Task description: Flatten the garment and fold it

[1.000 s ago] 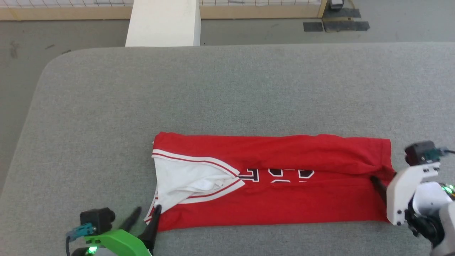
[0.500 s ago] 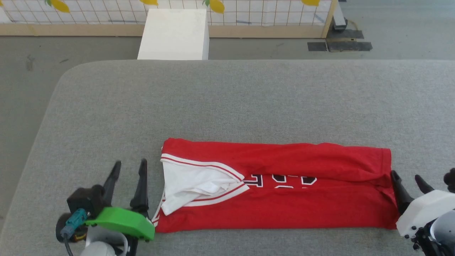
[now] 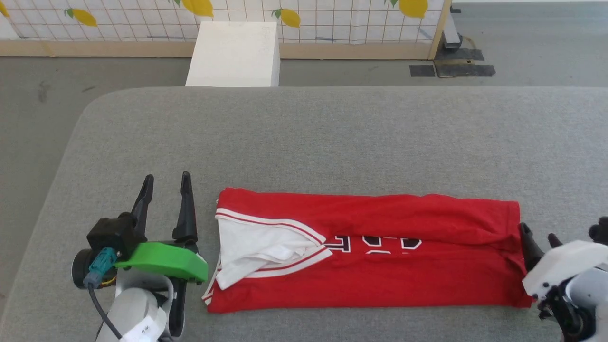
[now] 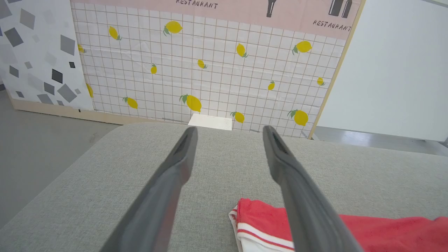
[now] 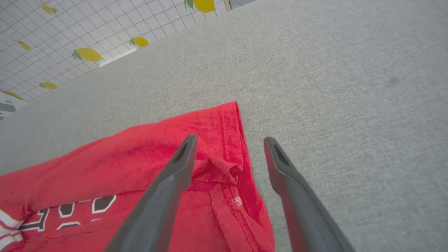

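Counter [image 3: 332, 142]: grey fabric top with a rounded corner at 10 o'clock in the head view, cut off at that view's 3 and 6 o'clock edges. Wall panel [image 3: 332, 19]: white grid printed with yellow lemons, at 12 o'clock beyond the floor [image 3: 47, 71]. In the left wrist view a pink band [image 4: 280, 14] above the panel reads "RESTAURANT" twice, beside dark silhouettes cut off at the top edge. Garment [image 3: 380, 285]: red, lying flat on the counter toward 6 o'clock, folded into a long band running 9 to 3 o'clock, with its far long edge turned over the chest. White block [image 3: 232, 54]: on the floor at 12 o'clock, its near end hidden behind the counter. Sleeve [image 3: 256, 247]: white with red-and-white striped trim, rumpled, at the garment's 9 o'clock end. Left tool [image 3: 167, 175]: green-shelled wrist, dark fingers spread with nothing between them, over bare counter just beside the garment's 9 o'clock end and apart from it. Right tool [image 3: 537, 231]: at the garment's 3 o'clock hem, its body cut off by the frame. Its fingers are spread, one over the puckered hem and the other over bare counter; neither touches cloth. Lettering [image 3: 375, 243]: black with white outline, partly hidden under the fold, not readable.
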Tool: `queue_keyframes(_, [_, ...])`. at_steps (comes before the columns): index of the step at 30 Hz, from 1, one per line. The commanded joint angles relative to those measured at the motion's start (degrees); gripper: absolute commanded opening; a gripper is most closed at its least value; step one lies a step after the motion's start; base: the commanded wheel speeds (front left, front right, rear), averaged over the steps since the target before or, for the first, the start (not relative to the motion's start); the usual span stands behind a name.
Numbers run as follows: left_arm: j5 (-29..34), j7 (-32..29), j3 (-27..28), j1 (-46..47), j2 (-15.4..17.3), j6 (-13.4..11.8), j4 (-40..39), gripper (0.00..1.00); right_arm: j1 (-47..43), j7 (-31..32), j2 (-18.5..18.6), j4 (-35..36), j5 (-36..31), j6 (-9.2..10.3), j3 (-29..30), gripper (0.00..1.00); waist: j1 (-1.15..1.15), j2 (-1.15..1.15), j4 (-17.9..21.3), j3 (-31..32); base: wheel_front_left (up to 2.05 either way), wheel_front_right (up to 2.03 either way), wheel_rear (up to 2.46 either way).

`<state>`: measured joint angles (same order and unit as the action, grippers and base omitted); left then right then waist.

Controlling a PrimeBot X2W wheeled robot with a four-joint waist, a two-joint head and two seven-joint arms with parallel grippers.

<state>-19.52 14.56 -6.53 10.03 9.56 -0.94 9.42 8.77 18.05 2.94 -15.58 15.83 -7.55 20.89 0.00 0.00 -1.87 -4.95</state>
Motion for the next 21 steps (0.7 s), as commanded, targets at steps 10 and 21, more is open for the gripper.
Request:
queue_keyframes(10, [2.9, 0.4, 2.6, 2.1, -3.1, 4.2, 5.2, 1.00, 9.2, 4.6, -0.1, -18.4, -5.7, 0.06, 2.7, 1.00, 0.00, 0.00, 0.5, 0.7, 0.00, 0.00, 0.00])
queue_keyframes(21, [4.6, 0.4, 4.6, 1.8, -4.5, 5.9, 7.5, 1.00, 11.8, 11.9, -0.1, -25.1, -8.2, 0.06, -1.2, 0.00, 0.00, 0.00, 0.5, 0.9, 0.00, 0.00, 0.00])
